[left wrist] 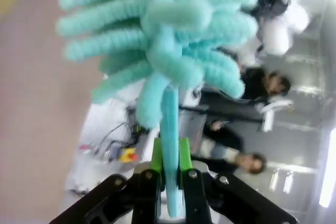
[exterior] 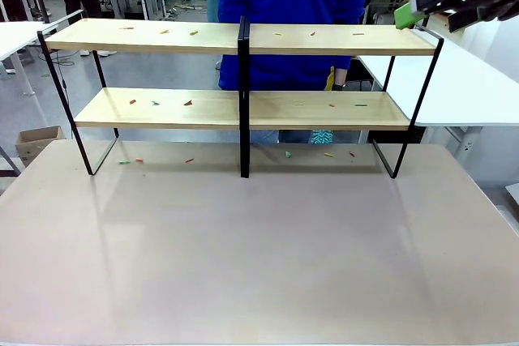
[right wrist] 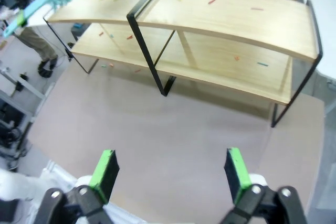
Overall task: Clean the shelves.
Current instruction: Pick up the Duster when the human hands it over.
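My left fingers (left wrist: 157, 157) were pinched on the pale blue plastic handle (left wrist: 169, 124) of a fluffy teal chenille duster (left wrist: 163, 40), held high above the left end of the wide two-tier light-wood shelves (exterior: 162, 36) standing on the grey bench (exterior: 259, 265). My right fingers (right wrist: 105, 174) were spread, empty. Small coloured scraps (exterior: 187, 103) littered both boards; I judged the dusting hardly begun.
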Controlling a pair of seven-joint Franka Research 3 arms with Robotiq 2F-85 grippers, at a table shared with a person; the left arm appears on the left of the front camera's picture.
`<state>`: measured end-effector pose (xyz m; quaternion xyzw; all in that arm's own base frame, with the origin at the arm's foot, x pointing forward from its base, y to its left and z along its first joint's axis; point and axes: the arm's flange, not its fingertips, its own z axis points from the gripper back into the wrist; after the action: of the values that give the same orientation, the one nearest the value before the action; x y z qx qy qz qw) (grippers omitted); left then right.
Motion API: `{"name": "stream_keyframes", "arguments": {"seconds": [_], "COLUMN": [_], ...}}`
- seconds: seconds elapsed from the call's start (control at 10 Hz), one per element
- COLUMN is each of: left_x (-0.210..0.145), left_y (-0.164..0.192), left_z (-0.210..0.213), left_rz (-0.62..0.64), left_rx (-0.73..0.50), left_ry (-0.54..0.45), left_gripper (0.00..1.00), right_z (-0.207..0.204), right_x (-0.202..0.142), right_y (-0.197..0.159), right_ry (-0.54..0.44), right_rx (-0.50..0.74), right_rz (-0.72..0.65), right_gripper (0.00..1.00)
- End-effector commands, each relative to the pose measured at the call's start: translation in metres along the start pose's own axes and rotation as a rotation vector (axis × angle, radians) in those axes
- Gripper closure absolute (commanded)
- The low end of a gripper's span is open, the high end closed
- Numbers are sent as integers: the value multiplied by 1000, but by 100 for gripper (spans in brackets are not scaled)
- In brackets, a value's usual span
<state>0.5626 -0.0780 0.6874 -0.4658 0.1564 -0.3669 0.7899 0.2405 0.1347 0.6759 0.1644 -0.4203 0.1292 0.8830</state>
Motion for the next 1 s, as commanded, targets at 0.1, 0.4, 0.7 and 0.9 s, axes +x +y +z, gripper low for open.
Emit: {"name": "stream_keyframes", "arguments": {"seconds": [0.1,0.4,0.7,0.9], "left_x": [-146,-226,-160,-160], "left_y": [-25,-44,-17,-17], "left_z": [87,79,76,76], "left_rz": [-186,-141,-138,-138], "left_rx": [-2,67,79,79], "left_ry": [-37,-239,-190,-190], "left_gripper": [100,100,100,100], "right_z": [1,1,1,1], "right_x": [1,1,1,1], "right_y": [-1,-1,-1,-1], "right_ry": [-1,-1,-1,-1], "right_rx": [5,5,5,5], "right_rz": [-1,-1,-1,-1], "right_gripper": [0,0,0,0]}}
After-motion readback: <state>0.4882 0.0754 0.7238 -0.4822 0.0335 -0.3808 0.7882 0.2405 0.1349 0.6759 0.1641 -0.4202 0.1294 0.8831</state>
